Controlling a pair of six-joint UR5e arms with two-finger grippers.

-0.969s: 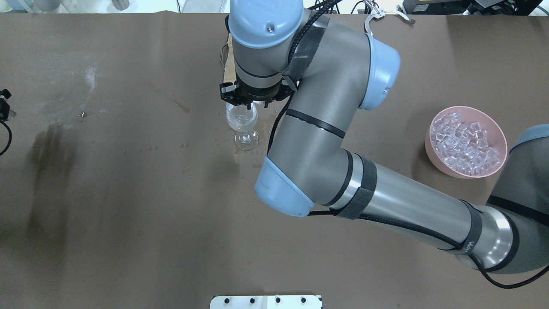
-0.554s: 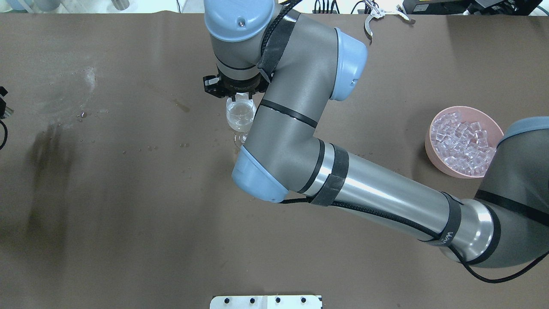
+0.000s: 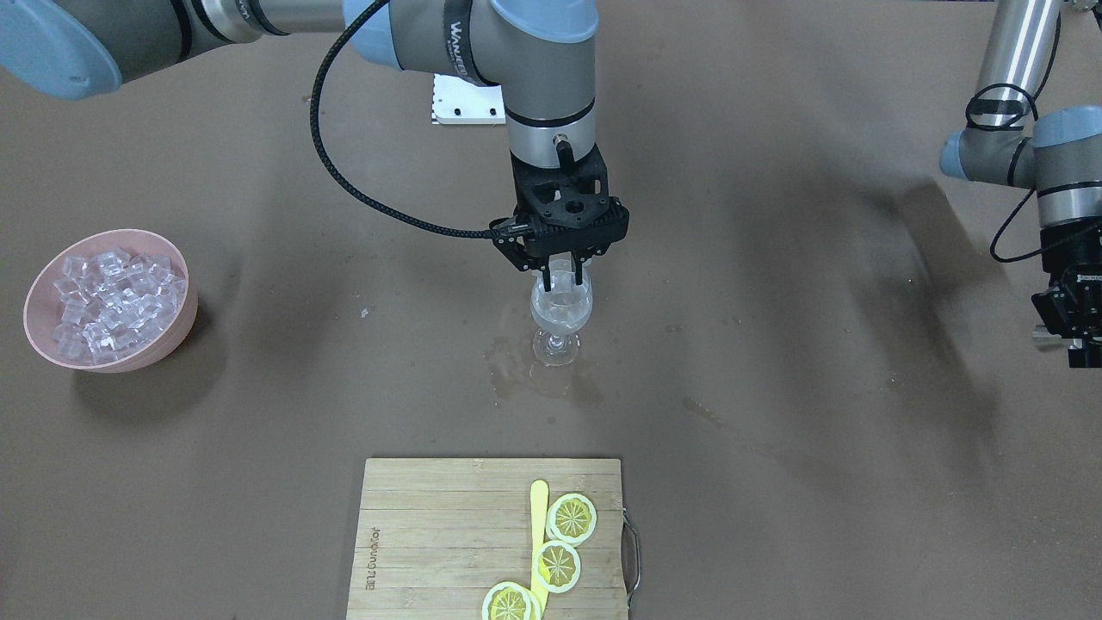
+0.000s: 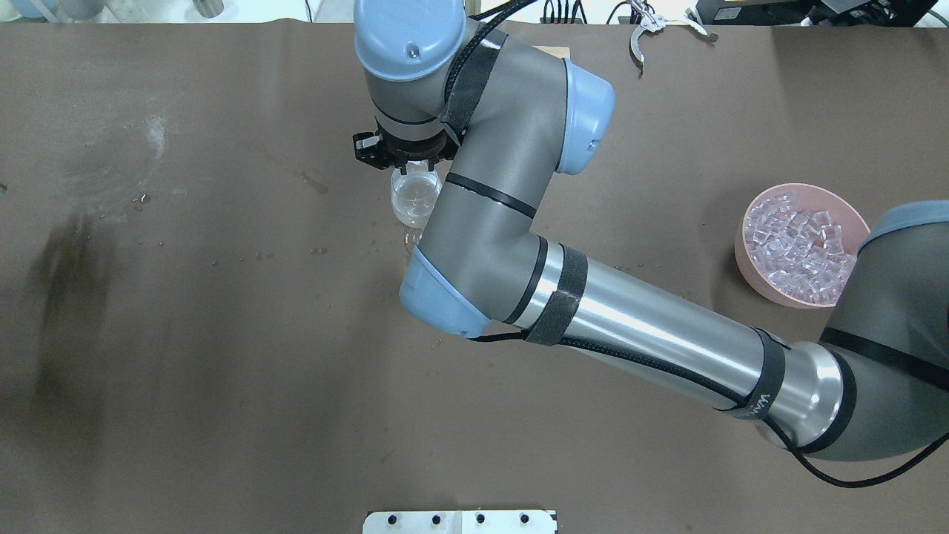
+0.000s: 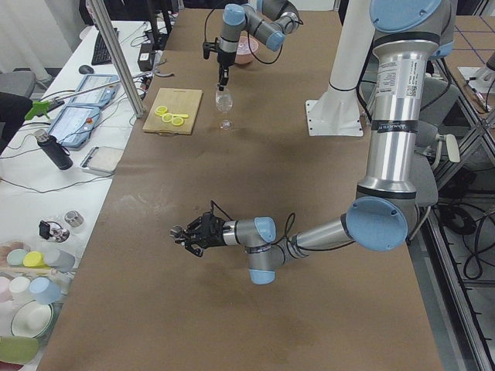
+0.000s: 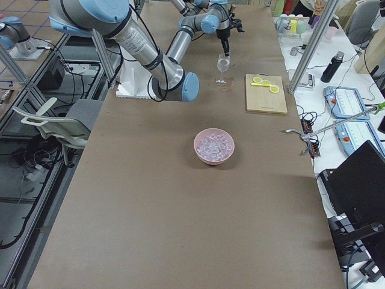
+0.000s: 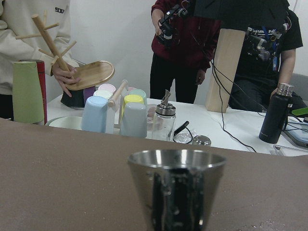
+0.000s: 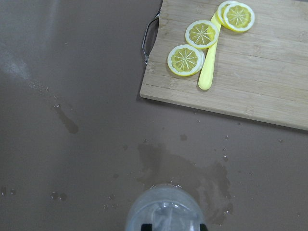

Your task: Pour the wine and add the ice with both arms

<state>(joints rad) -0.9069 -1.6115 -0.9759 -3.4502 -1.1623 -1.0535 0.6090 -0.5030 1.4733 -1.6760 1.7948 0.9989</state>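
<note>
The wine glass [image 3: 561, 314] stands upright mid-table with a little clear wine in its bowl; it also shows in the overhead view [image 4: 415, 202] and at the bottom of the right wrist view [image 8: 166, 209]. My right gripper [image 3: 563, 280] points straight down at the glass's rim, fingers close together on what looks like a clear ice cube. The ice [image 3: 108, 297] fills a pink bowl [image 3: 168, 340], far from the glass. My left gripper [image 3: 1072, 349] is at the table's end, low, shut on a steel cup [image 7: 175, 185].
A wet spill [image 3: 538, 383] spreads around the glass's foot. A bamboo cutting board [image 3: 430, 534] with lemon slices [image 3: 572, 517] and a yellow knife lies on the operators' side of the glass. The white base plate [image 4: 460, 521] is at the near edge.
My right arm's elbow and wrist swung left, and the gripper shifted slightly left and farther over the glass. My left gripper slid out past the overhead view's left edge.
</note>
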